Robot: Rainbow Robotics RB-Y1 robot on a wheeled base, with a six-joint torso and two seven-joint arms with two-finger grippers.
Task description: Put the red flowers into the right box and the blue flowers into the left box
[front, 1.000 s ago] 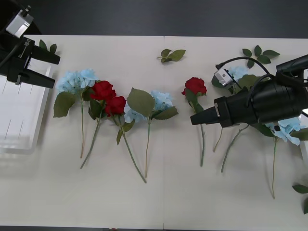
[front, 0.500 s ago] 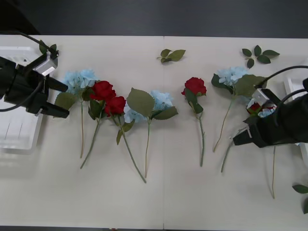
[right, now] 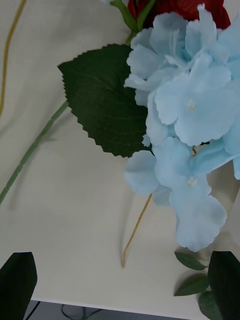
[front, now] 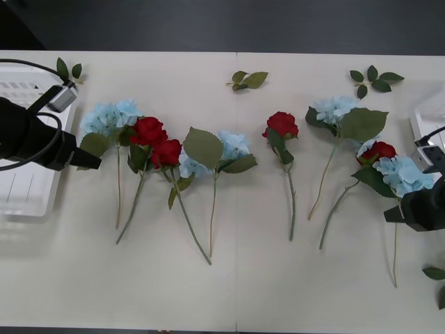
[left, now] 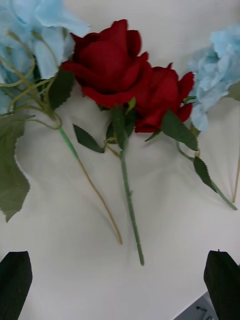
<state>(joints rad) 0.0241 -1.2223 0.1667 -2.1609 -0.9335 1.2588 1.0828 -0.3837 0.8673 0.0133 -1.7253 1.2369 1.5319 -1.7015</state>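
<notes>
The right claw (front: 386,217) hangs open and empty at the counter's (front: 264,292) right edge, just beside blue flowers (front: 402,174). The left claw (front: 94,163), jaws apart, points at the red flowers (front: 149,131). The left box (front: 28,182) lies behind it, the right box (front: 425,115) far right.
</notes>
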